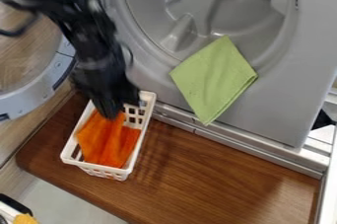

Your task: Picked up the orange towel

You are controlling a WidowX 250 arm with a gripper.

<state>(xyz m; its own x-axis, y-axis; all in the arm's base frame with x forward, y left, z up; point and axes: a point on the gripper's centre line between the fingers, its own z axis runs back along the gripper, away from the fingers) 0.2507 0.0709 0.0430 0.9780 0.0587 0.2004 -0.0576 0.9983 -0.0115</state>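
My gripper (111, 111) hangs down from the upper left over the back part of the white basket (127, 172), at the upper edge of the orange towel (109, 140). The towel lies bunched inside the basket, its upper end partly covered by the gripper. The gripper holds the cloth.
A green cloth (214, 80) drapes over the lower rim of the grey washer's drum opening (154, 45). The round door (39, 87) stands swung out at the left. Brown wooden surface (211, 168) extends right of the basket. Something yellow (25, 218) shows at the bottom left corner.
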